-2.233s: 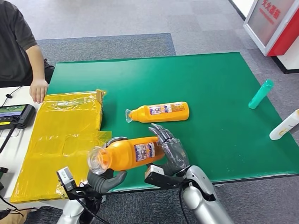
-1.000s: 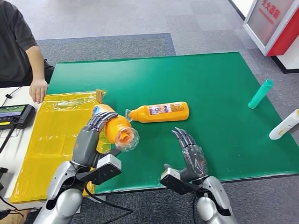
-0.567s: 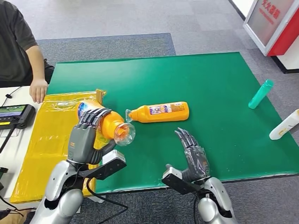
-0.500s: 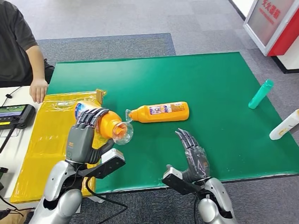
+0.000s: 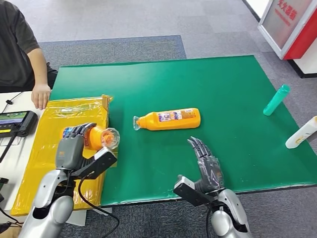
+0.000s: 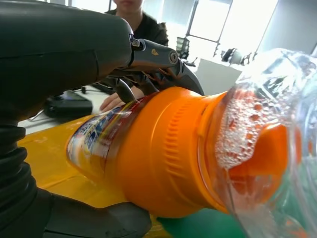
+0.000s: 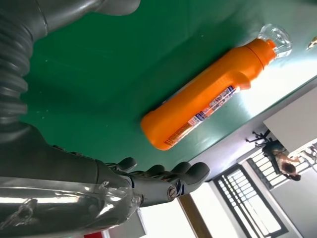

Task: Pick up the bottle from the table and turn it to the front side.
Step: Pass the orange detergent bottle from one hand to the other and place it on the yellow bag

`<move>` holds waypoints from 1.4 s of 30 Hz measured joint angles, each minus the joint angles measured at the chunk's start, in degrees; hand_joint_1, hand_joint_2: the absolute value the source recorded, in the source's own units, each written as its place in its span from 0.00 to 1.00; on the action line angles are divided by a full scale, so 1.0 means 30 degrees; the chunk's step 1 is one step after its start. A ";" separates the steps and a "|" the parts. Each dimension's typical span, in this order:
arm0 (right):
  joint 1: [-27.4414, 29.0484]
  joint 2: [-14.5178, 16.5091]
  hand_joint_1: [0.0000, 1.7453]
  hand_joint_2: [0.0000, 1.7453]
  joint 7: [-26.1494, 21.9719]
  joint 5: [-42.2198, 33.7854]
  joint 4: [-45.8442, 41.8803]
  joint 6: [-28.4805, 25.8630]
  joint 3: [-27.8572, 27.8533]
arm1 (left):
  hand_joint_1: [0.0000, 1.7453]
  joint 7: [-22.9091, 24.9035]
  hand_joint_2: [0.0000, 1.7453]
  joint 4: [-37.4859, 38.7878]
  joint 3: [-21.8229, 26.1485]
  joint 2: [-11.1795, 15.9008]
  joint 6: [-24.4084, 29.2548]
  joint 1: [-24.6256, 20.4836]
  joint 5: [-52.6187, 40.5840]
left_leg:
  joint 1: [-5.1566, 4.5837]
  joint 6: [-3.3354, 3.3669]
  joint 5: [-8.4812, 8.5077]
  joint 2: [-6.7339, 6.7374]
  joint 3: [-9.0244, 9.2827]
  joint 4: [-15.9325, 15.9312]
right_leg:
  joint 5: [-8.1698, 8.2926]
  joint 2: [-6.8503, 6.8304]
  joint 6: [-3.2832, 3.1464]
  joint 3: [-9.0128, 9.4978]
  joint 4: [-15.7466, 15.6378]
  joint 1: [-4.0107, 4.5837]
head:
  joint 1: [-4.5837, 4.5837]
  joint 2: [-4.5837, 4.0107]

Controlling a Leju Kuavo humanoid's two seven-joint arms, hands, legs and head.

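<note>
Over at the far side from the robot, beyond its left robot hand, a person's hand rests on the white desk next to a dark handheld device. The left robot hand grasps an orange bottle around its body, fingers wrapped over the top and thumb beneath, holding it off the surface above the yellow plastic sheet with its clear cap pointing toward the right robot hand. From the left wrist camera the label on the bottle runs along the side nearest the fingers, and foam sits inside the clear cap. So the pickup looks done; whether the front face is now the way it should be I cannot tell for certain, and I judge that the turn is either in progress or near its end, with setting the bottle down possibly left. Between the two robot hands, a second orange bottle lies on its side on the green table, label up, untouched. The right robot hand hangs released at the near edge of the table, fingers spread, holding nothing. Well beyond it stand a teal bottle and a white bottle.
</note>
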 joint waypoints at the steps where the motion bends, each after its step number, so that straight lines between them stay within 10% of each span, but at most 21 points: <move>1: -0.0090 0.0015 0.00 1.00 0.0024 -0.0040 0.0044 0.0056 0.0000 | 0.98 0.0095 1.00 0.0370 0.0135 0.0040 -0.0175 -0.0090 0.0011 | 0.0000 -0.0001 0.0001 0.0000 0.0000 0.0000 | 0.0001 0.0000 0.0000 0.0000 0.0000 0.0000 | 0.0000 0.0000; 26: -0.2081 0.0261 0.00 1.00 0.0319 -0.0911 0.1983 0.0441 0.0849 | 0.97 0.0450 1.00 0.6981 -0.0231 0.0107 -0.2459 -0.3802 0.0109 | -0.0001 -0.0022 0.0038 -0.0001 0.0089 -0.0008 | 0.0031 0.0003 -0.0040 0.0088 0.0007 0.0009 | 0.0000 0.0000; 28: -0.2192 0.0261 0.00 1.00 0.0310 -0.1026 0.2107 0.0426 0.0931 | 0.86 0.0402 1.00 0.7394 -0.0408 0.0211 -0.2823 -0.3891 0.0288 | -0.0002 -0.0022 0.0037 0.0001 0.0089 -0.0008 | 0.0032 0.0008 -0.0040 0.0086 0.0007 0.0009 | 0.0000 0.0000; 33: -0.2522 0.0261 0.00 1.00 0.0286 -0.1312 0.2513 0.0388 0.1117 | 0.05 0.0299 1.00 0.8124 -0.0967 0.0973 -0.3629 -0.3733 0.0879 | 0.0001 -0.0023 0.0037 0.0004 0.0082 -0.0009 | 0.0031 0.0012 -0.0042 0.0064 0.0008 0.0012 | -0.0005 0.0000; 42: -0.2821 0.0261 0.00 1.00 0.0182 -0.1497 0.3046 0.0310 0.1186 | 0.00 0.0182 1.00 0.8367 -0.1365 0.1851 -0.3513 -0.3473 0.1384 | 0.0000 -0.0022 0.0035 0.0003 0.0067 -0.0014 | 0.0029 0.0009 -0.0043 0.0061 0.0009 0.0013 | -0.0002 0.0000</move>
